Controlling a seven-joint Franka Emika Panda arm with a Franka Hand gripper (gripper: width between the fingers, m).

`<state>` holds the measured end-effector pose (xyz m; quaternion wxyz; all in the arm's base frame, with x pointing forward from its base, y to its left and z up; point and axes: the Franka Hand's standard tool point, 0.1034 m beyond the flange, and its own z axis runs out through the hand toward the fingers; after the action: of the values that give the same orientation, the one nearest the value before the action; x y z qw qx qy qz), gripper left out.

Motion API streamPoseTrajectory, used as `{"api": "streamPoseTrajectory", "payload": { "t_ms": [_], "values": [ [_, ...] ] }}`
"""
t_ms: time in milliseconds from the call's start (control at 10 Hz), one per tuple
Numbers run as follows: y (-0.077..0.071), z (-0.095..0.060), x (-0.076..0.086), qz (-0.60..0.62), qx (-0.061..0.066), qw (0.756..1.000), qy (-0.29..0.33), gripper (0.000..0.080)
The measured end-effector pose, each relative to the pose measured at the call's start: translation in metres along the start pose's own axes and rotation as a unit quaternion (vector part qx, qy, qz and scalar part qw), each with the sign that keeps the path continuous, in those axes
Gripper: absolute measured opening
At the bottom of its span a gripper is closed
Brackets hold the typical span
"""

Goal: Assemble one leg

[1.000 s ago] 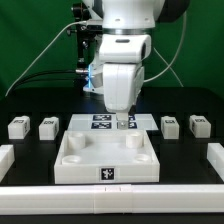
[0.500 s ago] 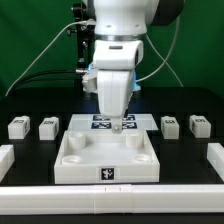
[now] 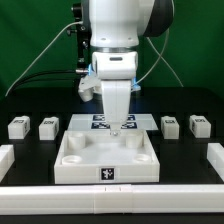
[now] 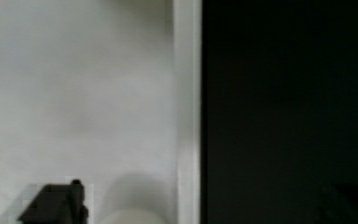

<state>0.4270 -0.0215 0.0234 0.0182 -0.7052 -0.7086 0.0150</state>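
Four small white legs with tags lie on the black table: two at the exterior view's left [image 3: 18, 127] [image 3: 47, 127] and two at its right [image 3: 171, 125] [image 3: 199, 125]. The large white tray-like piece [image 3: 85, 160] lies in the middle. My gripper [image 3: 115, 127] points down at the tray's back edge, far from every leg. In the wrist view my gripper [image 4: 202, 205] is open and empty, its jaws wide apart. One dark finger [image 4: 51, 205] is over a white surface [image 4: 78, 90] and the other is barely visible over the black table.
The marker board [image 3: 98, 122] lies just behind the tray. White rails stand at the exterior view's left [image 3: 6, 156], right [image 3: 215, 155] and front [image 3: 110, 196]. Cables hang behind the arm.
My gripper has moved a little toward the exterior view's left along the tray's back edge, and the wrist has turned. The legs and tray have not moved.
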Motion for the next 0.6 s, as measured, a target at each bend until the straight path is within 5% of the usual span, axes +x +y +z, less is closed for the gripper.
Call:
{"api": "streamPoseTrajectory", "payload": {
  "t_ms": [200, 600],
  "values": [
    [-0.0023, 0.0107, -0.0063, 0.003, 0.012, 1.0, 0.003, 0.065],
    [0.0006, 0.0144, -0.0051, 0.012, 0.013, 1.0, 0.004, 0.065]
  ]
}}
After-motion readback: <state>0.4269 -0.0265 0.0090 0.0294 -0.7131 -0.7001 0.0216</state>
